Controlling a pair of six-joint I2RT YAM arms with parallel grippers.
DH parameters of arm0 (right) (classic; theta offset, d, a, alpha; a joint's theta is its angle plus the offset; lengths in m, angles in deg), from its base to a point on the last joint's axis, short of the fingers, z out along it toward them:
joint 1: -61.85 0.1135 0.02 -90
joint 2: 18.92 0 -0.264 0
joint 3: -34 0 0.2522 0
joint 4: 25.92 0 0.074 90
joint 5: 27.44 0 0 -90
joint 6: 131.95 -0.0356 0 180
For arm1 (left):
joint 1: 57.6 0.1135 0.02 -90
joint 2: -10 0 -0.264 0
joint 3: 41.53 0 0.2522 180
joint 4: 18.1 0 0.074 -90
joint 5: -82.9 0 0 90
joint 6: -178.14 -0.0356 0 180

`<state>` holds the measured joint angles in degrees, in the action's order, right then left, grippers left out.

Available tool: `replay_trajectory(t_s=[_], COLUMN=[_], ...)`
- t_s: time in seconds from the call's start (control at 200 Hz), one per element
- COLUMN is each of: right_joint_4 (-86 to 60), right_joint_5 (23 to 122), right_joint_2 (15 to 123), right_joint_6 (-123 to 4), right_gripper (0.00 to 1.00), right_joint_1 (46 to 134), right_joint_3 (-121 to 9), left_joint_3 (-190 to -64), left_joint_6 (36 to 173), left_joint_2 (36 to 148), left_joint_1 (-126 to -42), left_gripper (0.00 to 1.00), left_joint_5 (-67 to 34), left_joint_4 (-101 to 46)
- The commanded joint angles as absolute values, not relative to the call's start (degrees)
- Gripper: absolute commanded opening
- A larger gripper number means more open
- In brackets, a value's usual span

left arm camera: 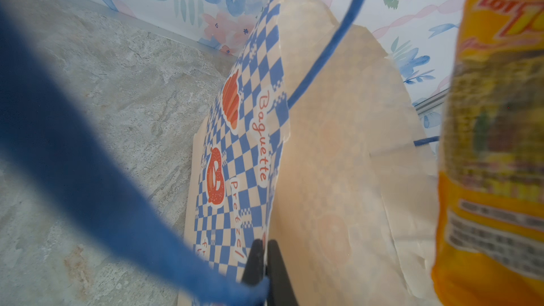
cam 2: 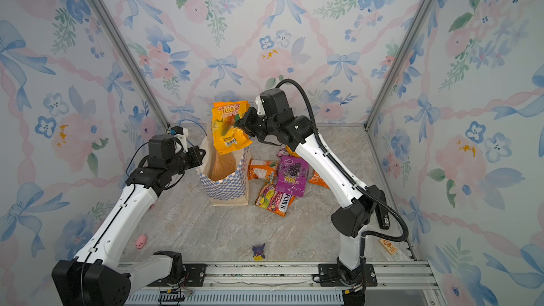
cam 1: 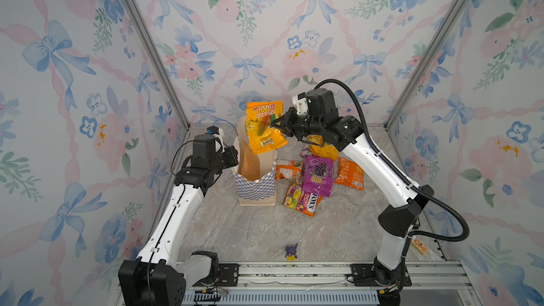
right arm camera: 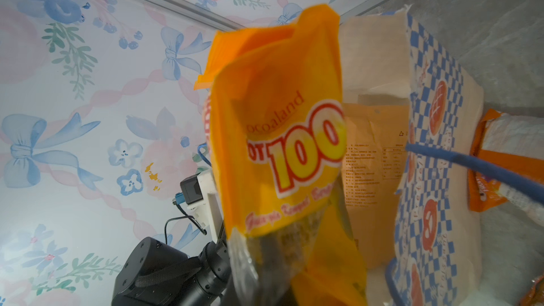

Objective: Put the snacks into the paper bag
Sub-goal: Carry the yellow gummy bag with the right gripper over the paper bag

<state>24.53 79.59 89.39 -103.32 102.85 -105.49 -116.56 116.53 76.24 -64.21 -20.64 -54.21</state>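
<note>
Top views, right tool [cam 1: 273, 124] clamped on orange packet [cam 1: 265, 133], packet hanging above open paper bag [cam 1: 256, 189], left wrist view, left tool [left arm camera: 264, 248] closed, pinching bag's rim

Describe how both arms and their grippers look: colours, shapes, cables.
The left arm and right arm share smooth white link shells with black joint housings. A thick black ribbed hose loops along the right arm; a thin black wire loops by the left wrist. The left gripper and right gripper are black with slim fingers, each with a white camera mount.
</note>
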Motion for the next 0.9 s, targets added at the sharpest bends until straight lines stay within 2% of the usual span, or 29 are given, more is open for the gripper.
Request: replay_trajectory(t_s=[0.0,0.44,0.89], right_joint_4=[21.0,24.1,21.6], right_joint_5=[78.0,71.8,71.7], right_joint_2=[89.5,90.1,92.1], right_joint_6=[-105.6,-108.9,-112.7], right_gripper=[0.00,0.00,0.00], right_joint_1=[104.6,106.9,107.6], right_joint_3=[-110.3,-110.5,-108.1], left_joint_3=[-115.8,-115.7,-114.5], left_joint_6=[116.4,116.0,116.8], left_joint_2=[75.0,74.7,75.2], left_joint_1=[-64.6,-64.5,-64.5], left_gripper=[0.00,0.00,0.00], left_joint_5=[-22.0,-21.6,-21.8], left_joint_4=[-53.4,-52.9,-51.8])
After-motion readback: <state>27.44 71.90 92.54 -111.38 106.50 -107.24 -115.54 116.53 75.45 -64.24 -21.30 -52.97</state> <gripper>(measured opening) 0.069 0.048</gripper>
